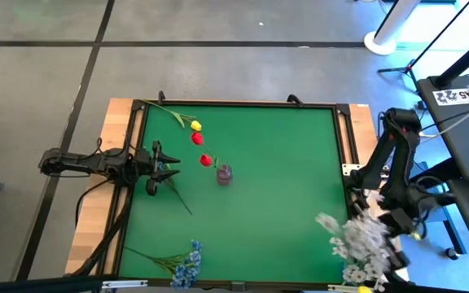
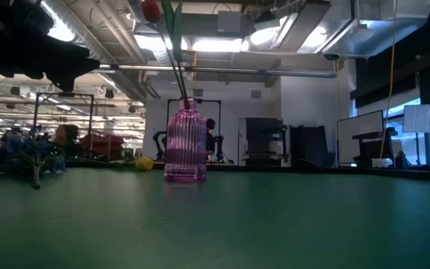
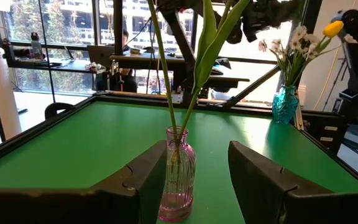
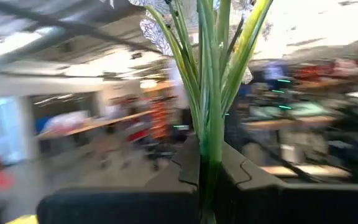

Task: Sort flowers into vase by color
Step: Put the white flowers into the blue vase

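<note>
Where seen from above, shows a green table mat (image 1: 283, 187) in a wooden frame on grey floor, and from lower views an open workshop of desks, monitors and ceiling lights beyond. Finds the left gripper (image 1: 169, 168) at the left edge, fingers spread and aimed at the pink vase (image 1: 224, 173) near the middle, probably ready to steady it. Finds the right gripper (image 4: 210, 165) off the near right corner, pinching the stems of the white flowers (image 1: 361, 236), likely meant for the teal vase (image 3: 284, 102); cannot tell whether seated there. Counts two red flowers (image 1: 197, 138) standing in the pink vase, a yellow flower (image 1: 195, 125) lying far left, and blue flowers (image 1: 187, 264) at the near edge.
</note>
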Robot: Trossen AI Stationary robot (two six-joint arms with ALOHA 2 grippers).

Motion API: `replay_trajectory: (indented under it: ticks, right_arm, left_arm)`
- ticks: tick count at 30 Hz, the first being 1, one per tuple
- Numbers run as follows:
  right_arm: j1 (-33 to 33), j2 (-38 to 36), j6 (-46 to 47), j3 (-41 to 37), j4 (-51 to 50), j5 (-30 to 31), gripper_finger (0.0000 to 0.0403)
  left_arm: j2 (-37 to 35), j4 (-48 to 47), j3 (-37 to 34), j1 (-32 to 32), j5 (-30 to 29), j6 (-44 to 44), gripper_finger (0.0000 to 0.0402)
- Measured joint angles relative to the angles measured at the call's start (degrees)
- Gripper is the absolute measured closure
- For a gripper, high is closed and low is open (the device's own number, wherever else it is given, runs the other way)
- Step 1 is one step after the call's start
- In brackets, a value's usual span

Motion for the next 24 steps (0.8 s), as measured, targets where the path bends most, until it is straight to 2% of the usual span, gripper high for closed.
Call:
replay_trajectory:
  ticks: [3, 7, 12, 17, 19, 21, 24]
  right_arm:
    - [1.89, -5.48, 2.45, 0.04, -10.17, -3.67, 0.0397]
    - [5.17, -11.17, 4.89, 0.04, -18.25, -3.2, 0.0394]
    - [10.08, -18.1, -0.22, 0.05, -22.34, 4.1, 0.0397]
    - [13.89, -27.09, -7.01, 0.07, -21.33, 5.11, 0.0398]
    - [14.24, -26.66, -12.02, 0.95, -17.98, 8.44, 0.0398]
    - [14.57, -26.34, -13.81, 1.41, -19.68, 10.2, 0.0396]
    - [15.07, -26.32, -9.22, 2.05, -25.09, 4.46, 0.0394]
  left_arm:
    - [0.01, 0.0, -0.01, 0.01, 0.02, 0.0, 0.0234]
    - [0.01, 0.0, 0.01, 0.01, 0.0, 0.0, 0.0234]
    - [0.0, 0.0, 0.0, 0.01, 0.01, 0.0, 0.0234]
    - [-0.01, 0.02, 0.01, 0.01, 0.0, 0.0, 0.0234]
    - [-0.01, 0.02, 0.0, 0.01, 0.02, 0.01, 0.0234]
    - [0.0, 0.0, 0.01, 0.01, 0.02, 0.01, 0.0234]
    - [-0.01, 0.02, 0.0, 0.01, 0.0, 0.0, 0.0234]
